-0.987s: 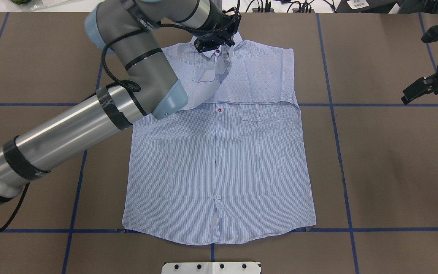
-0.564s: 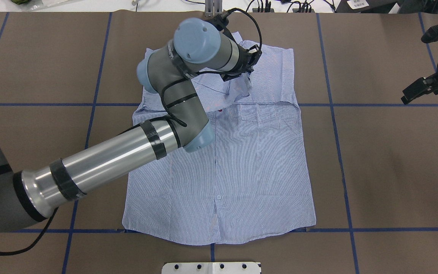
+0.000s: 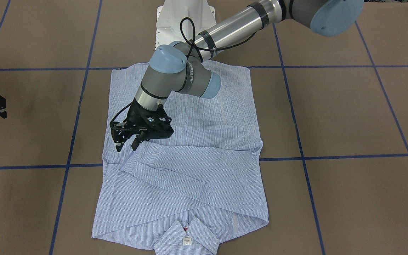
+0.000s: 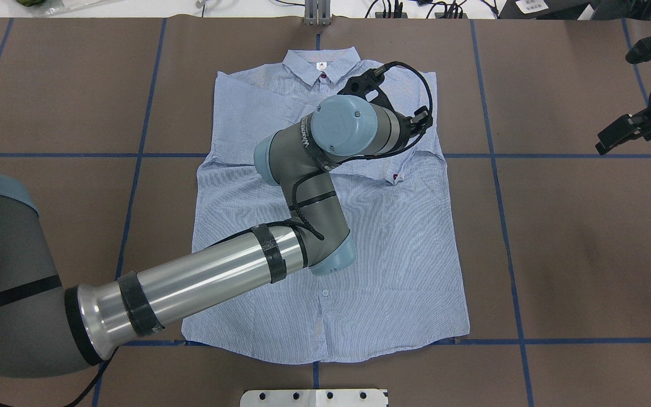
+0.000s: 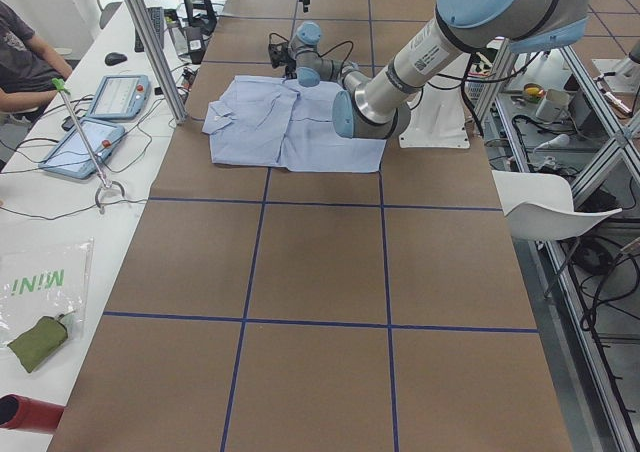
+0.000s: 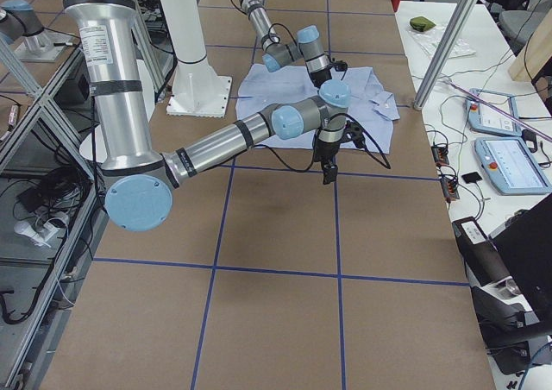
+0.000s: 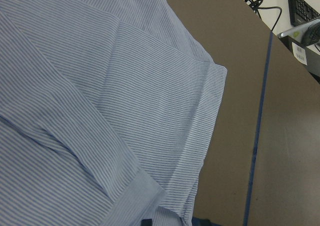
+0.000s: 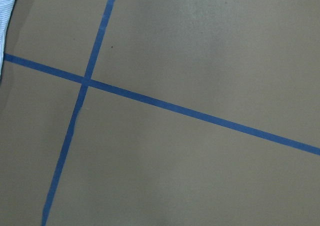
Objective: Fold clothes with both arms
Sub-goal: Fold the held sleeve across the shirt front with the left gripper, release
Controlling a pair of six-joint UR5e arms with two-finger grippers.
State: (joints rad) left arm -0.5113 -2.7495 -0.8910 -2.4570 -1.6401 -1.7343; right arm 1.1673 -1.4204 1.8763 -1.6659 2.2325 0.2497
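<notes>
Now my left gripper [image 3: 126, 146] released, empty, hovering over folded sleeve [image 3: 190, 166] of shirt [image 4: 393, 254], desk [image 4: 585, 254] centre; right gripper [image 4: 625, 131] near right edge, can't tell grip.

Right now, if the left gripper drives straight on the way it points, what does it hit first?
The light blue striped button-up shirt. The left gripper, jaws open, points steeply down at the fabric by the folded-over sleeve. Its height above is unclear.
</notes>
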